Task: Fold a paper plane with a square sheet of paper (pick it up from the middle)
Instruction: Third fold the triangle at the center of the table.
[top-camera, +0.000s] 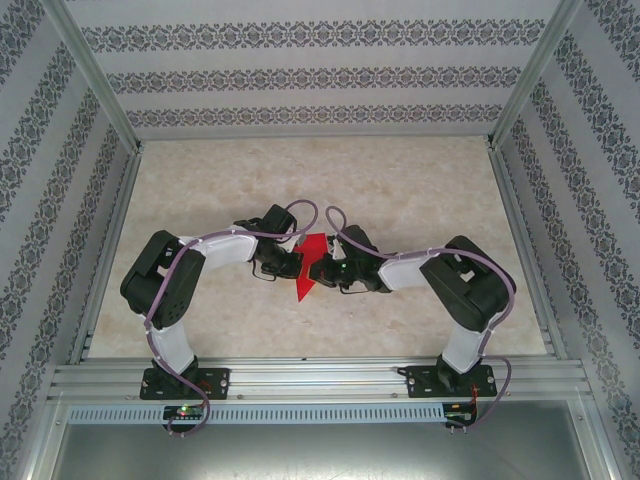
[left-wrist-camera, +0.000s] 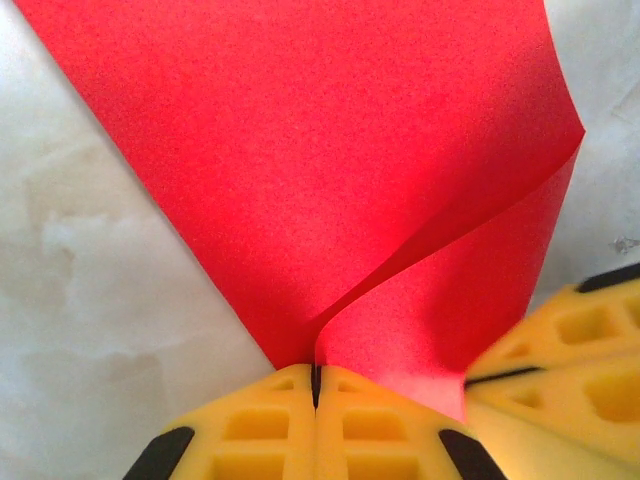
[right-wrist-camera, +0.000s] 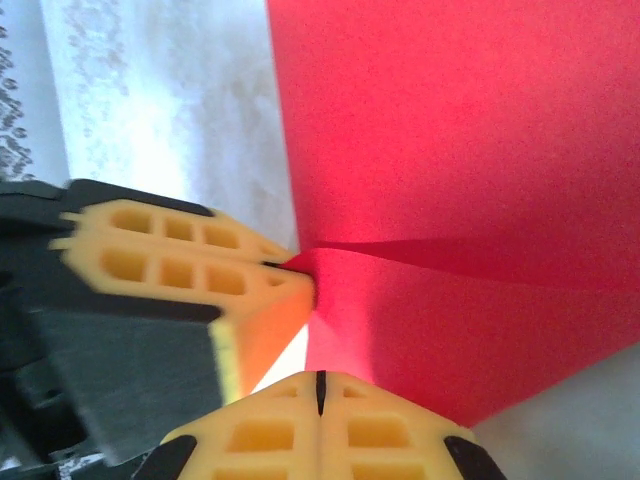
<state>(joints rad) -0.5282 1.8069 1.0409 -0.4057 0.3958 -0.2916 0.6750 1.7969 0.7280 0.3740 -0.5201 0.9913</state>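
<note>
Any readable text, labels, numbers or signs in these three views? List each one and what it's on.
No readable text in any view.
red paper: plain, no print.
left gripper and right gripper: yellow, unmarked.
wallpaper: ornamental bands, no letters.
arm bases: any labels there are too small to tell.

No lettering, label, brand, number or sign can be read on any surface here.
</note>
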